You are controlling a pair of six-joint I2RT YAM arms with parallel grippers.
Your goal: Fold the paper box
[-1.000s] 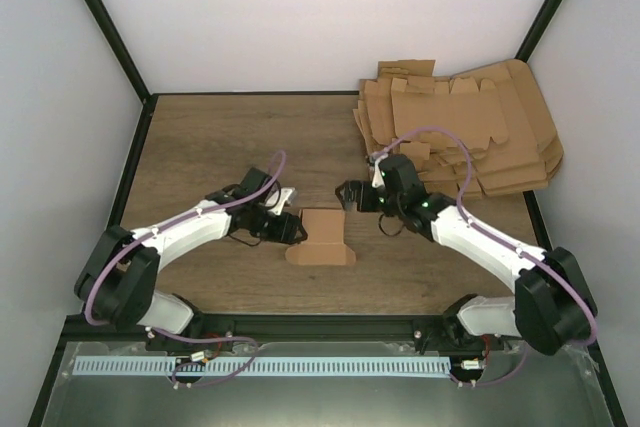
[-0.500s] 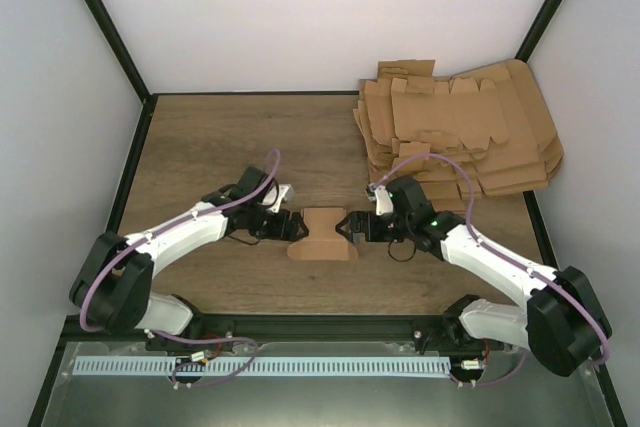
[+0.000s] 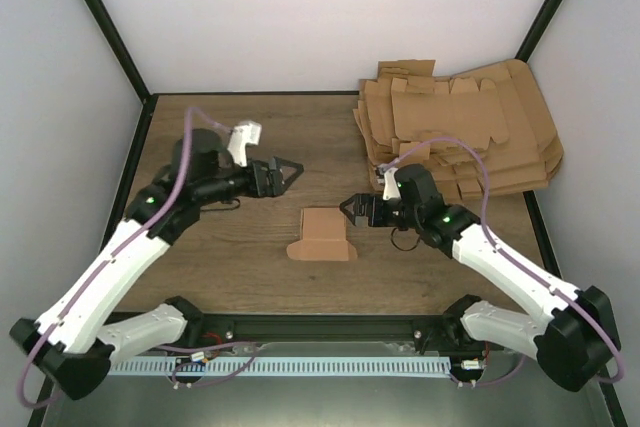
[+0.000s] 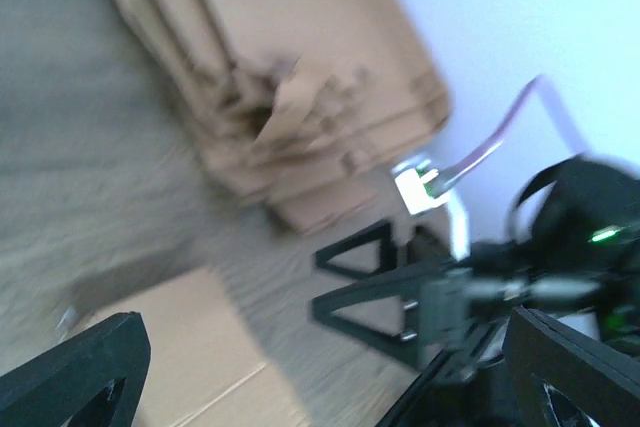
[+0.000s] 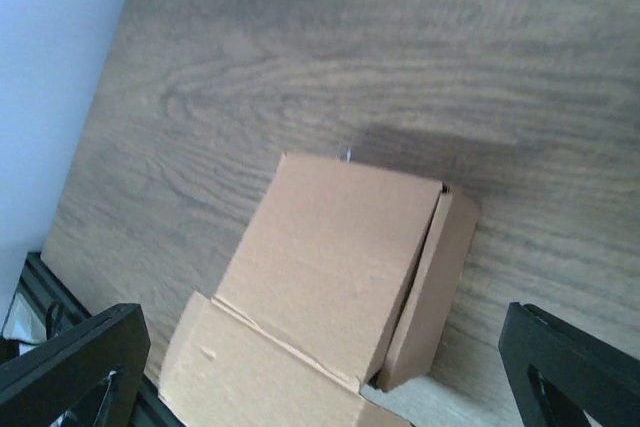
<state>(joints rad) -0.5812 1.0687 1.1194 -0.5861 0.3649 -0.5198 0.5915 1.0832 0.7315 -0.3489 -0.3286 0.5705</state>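
Top external shows one paper box (image 3: 322,235), one sheet pile (image 3: 470,132)

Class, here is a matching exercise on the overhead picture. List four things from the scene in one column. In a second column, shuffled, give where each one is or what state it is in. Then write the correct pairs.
Column one:
1. paper box
2. pile of flat cardboard sheets
3. left end effector
4. right end effector

Column two:
A. open, close beside the box's right side
B. stacked at the far right corner of the table
C. open, apart from the box, beyond it and to the left
D. lying between the two arms, gripped by nothing

Pairs: 1-D, 2-B, 3-C, 4-A
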